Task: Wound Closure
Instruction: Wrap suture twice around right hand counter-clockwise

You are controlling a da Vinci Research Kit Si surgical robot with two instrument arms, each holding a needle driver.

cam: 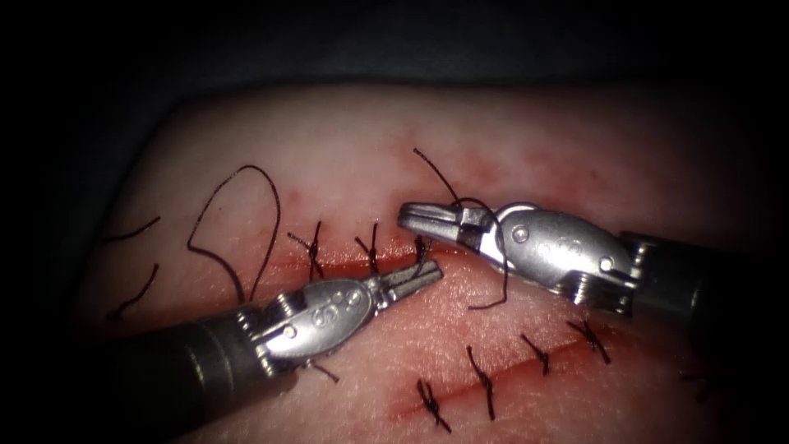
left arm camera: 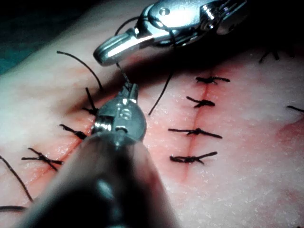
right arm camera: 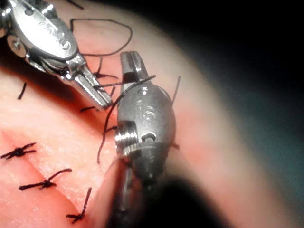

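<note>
On the tissue (cam: 345, 148) the upper cut (cam: 345, 261) carries three dark stitches. My left tool (cam: 427, 275) comes in from the lower left, and its jaws are shut on the thread (cam: 421, 256) at the rightmost of these stitches (cam: 422, 247). It also shows in its own wrist view (left arm camera: 129, 90). Just above and to the right, my right tool (cam: 408, 215) lies over the cut with its jaws shut and nothing between them. A loop of thread (cam: 493, 226) wraps the base of its jaws. A separate piece of thread lies on the tissue behind the tool, to the upper left, and one end of the loop hangs down onto the tissue.
A second cut (cam: 509, 374) at the lower right is closed with several stitches. A long loose curl of thread (cam: 275, 205) lies on the tissue left of the tools, with short cut ends (cam: 136, 296) farther left. Red fluid stains both cuts.
</note>
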